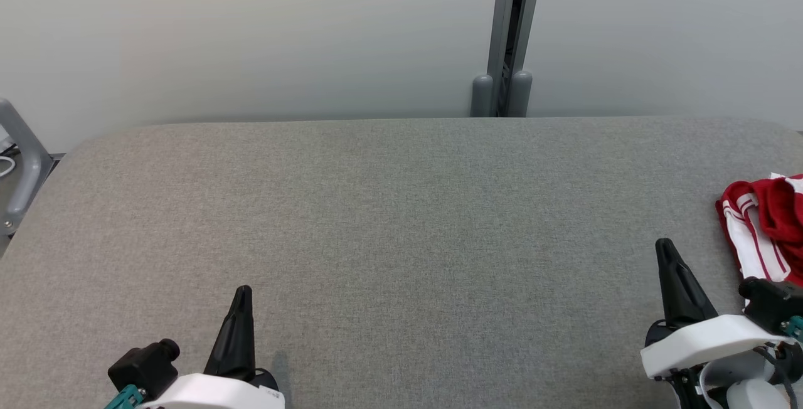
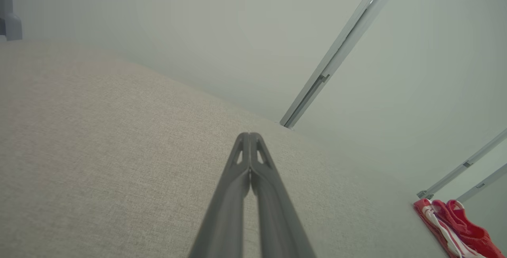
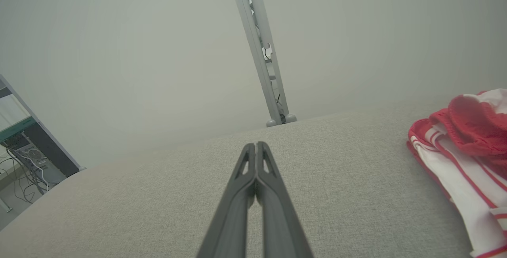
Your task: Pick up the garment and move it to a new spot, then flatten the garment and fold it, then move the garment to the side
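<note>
The counter [image 1: 401, 221] has a grey woven fabric cover and rounded far corners, and it stands against a plain pale wall [image 1: 251, 32] with a grey metal upright [image 1: 509, 32] behind its far edge. The garment [image 1: 762, 227], red with white stripes, lies bunched at the counter's right edge, just beside the right gripper [image 1: 664, 246]. The right gripper and the left gripper [image 1: 243, 291] are both over bare fabric, fingers pressed together.

Head camera: high at the near edge, looking forward and down across a grey fabric-covered desk [image 1: 401, 208] to a pale wall. Wrist cameras sit low and close over it, sighting along the left pincer [image 2: 249, 135] and right pincer [image 3: 256, 144] toward that wall. All views share a grey metal post [image 1: 508, 32] and, at right, a red-and-white striped garment [image 1: 762, 227].
</note>
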You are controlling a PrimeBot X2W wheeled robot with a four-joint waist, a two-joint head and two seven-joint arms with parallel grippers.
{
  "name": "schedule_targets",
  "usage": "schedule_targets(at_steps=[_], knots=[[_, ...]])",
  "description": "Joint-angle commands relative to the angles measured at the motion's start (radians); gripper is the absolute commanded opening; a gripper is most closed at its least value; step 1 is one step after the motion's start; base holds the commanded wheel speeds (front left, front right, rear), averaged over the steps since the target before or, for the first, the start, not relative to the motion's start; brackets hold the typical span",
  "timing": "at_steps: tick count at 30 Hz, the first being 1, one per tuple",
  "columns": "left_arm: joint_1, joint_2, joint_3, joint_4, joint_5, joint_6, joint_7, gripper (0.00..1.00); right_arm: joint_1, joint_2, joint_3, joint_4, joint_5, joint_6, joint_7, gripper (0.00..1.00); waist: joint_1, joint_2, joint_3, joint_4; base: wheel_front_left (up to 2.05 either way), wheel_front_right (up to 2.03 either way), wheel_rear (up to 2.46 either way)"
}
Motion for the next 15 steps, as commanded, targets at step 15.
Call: schedule_targets(at_steps=[15], knots=[[-0.091, 0.004, 0.017, 0.031, -0.237, -0.034, 0.052, 0.00, -0.004, 0.007, -0.091, -0.028, 0.266, 0.000, 0.080, 0.00, 0.0000, -0.0001, 0.002, -0.008, 0.00, 0.00, 0.00]])
